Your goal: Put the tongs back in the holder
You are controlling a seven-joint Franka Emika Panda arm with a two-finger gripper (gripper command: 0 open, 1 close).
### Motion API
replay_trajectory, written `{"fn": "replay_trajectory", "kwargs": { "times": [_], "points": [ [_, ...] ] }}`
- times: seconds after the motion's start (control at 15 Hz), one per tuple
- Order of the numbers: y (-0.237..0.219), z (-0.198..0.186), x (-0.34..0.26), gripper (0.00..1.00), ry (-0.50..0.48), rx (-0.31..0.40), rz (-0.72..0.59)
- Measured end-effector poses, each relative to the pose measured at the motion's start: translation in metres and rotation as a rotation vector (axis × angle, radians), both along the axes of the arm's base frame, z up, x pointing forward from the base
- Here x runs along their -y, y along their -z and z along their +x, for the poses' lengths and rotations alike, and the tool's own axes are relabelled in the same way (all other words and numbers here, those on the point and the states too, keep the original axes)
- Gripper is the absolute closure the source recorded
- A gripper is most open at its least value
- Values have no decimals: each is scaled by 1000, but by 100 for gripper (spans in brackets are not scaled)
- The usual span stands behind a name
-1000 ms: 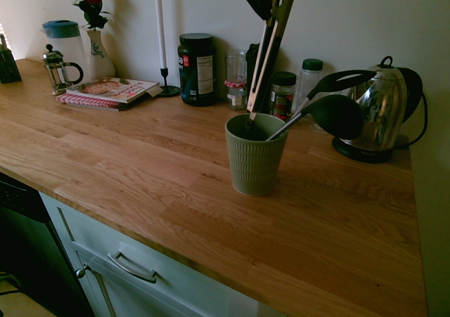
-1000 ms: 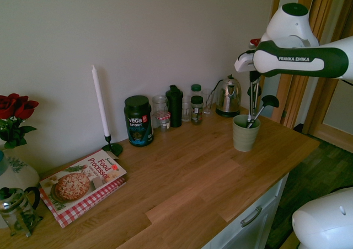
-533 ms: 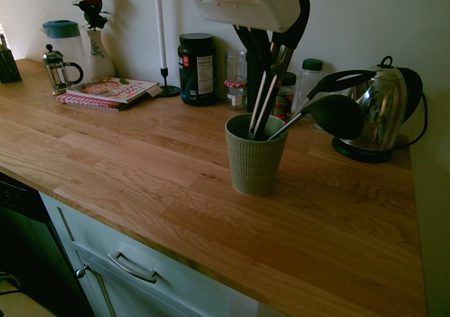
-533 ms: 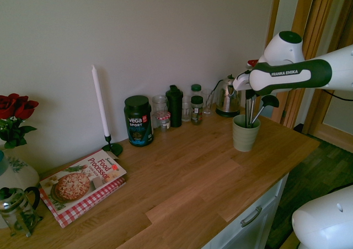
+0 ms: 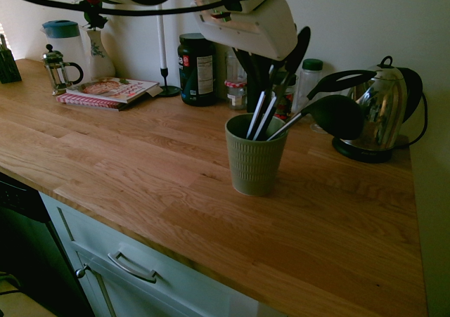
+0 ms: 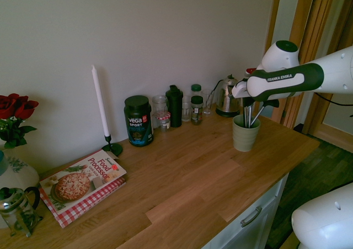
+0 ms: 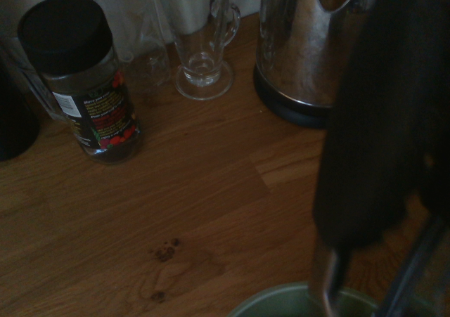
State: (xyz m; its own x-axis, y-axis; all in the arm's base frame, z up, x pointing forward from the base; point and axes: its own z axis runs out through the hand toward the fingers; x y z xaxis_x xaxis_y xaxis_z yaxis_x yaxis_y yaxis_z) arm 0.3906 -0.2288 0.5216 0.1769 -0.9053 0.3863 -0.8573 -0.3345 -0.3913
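Tongs (image 5: 261,113) stand near-upright in holder (image 5: 254,155), black ends up, leaning slightly right; ladle (image 5: 336,114) shares it. My gripper (image 5: 271,67) clamped on tongs.

Wooden table (image 5: 140,176): steel kettle (image 5: 383,113) by wall, cookbook (image 6: 83,185), white candle (image 6: 100,102), Vega tub (image 6: 138,121), roses (image 6: 15,114) far end.

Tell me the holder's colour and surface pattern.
Sage green with vertical ribs; the holder shows best in the first exterior view.
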Motion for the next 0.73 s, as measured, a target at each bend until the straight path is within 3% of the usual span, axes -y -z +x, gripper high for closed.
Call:
{"fn": "replay_trajectory", "kwargs": {
  "times": [0.2, 0.33, 0.6, 0.73],
  "points": [
    [-9, 6, -8, 0, -16, 8, -17],
    [-27, 5, -26, 0, -50, -29, 4],
    [-56, -4, -133, 0, -243, -229, 82],
    [-34, -3, -197, 0, -361, -319, 109]
  ]
}}
